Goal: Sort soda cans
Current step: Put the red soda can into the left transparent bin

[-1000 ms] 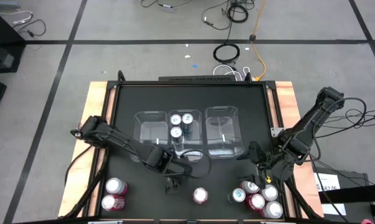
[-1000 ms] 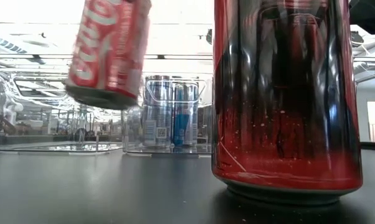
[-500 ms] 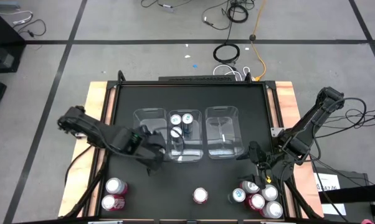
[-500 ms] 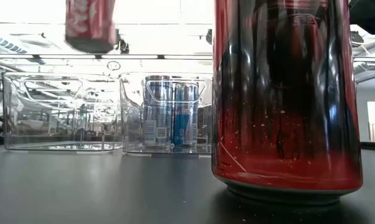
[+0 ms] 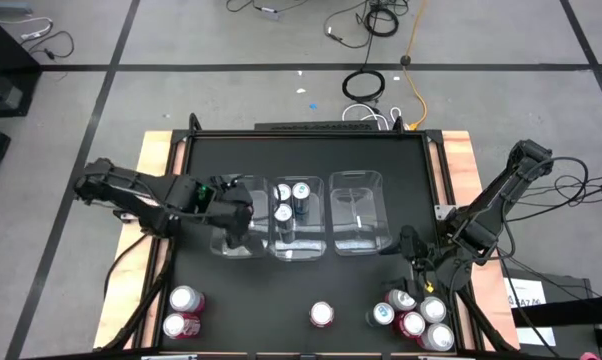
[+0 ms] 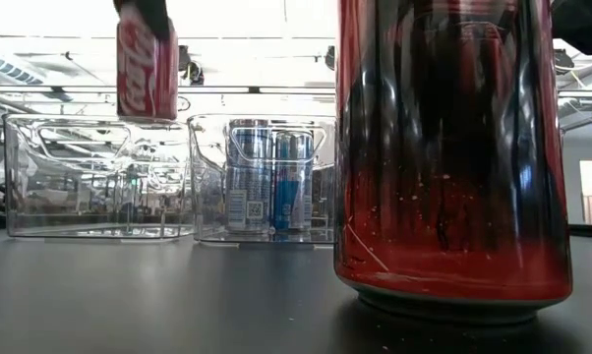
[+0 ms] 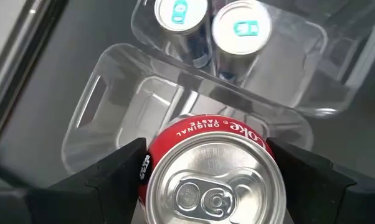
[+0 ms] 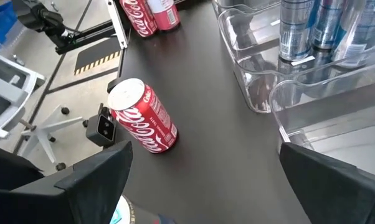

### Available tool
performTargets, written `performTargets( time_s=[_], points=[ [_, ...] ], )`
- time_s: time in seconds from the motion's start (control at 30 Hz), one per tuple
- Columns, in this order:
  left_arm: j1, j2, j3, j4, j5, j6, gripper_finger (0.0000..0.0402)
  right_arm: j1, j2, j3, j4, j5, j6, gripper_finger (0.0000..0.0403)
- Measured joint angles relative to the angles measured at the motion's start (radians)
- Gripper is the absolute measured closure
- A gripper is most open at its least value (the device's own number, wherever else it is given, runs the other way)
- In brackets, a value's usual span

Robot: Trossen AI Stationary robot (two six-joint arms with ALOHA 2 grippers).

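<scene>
Left gripper (image 7: 206, 180) clamped on a red can (image 7: 207, 171), held upright above the leftmost clear bin (image 7: 100, 118). Just beyond it, middle bin (image 5: 293, 245) holds blue cans (image 7: 240, 28). Right gripper (image 5: 418, 262) waits, fingers wide apart, beside a can cluster (image 5: 413, 318).

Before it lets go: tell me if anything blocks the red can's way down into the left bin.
Nothing visible does. The left gripper holds the red can upright above the left bin, whose floor looks bare below it. The blue cans stand in the middle bin, behind the dividing walls.
</scene>
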Motion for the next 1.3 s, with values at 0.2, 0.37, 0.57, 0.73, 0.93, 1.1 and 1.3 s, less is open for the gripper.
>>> performTargets(
  time_s=[0.2, 0.37, 0.57, 0.73, 0.93, 1.1, 1.3],
  points=[
    [0.192, -0.112, -0.236, 0.22, 0.098, 0.18, 0.0086, 0.0, 0.0, 0.0, 0.0, 0.046, 0.054, 0.0003],
    [0.357, -0.116, -0.334, 0.346, 0.198, 0.358, 0.0086, 0.0, 0.0, 0.0, 0.0, 0.077, 0.1, 0.0003],
    [0.497, -0.06, -0.376, 0.451, 0.29, 0.532, 0.0086, 0.0, 0.0, 0.0, 0.0, 0.082, 0.168, 0.0003],
    [0.555, 0.001, -0.376, 0.492, 0.337, 0.638, 0.0086, 0.0, 0.0, 0.0, 0.002, 0.129, 0.199, 0.0003],
    [0.572, 0.081, -0.376, 0.516, 0.354, 0.677, 0.0086, 0.0, 0.0, 0.0, 0.009, 0.157, 0.225, 0.0003],
    [0.572, 0.102, -0.373, 0.528, 0.362, 0.671, 0.0086, 0.0, 0.0, 0.0, 0.011, 0.157, 0.244, 0.0003],
    [0.572, 0.103, -0.374, 0.543, 0.362, 0.643, 0.0074, 0.0, 0.0, 0.0, 0.016, 0.171, 0.244, 0.0003]
  ],
)
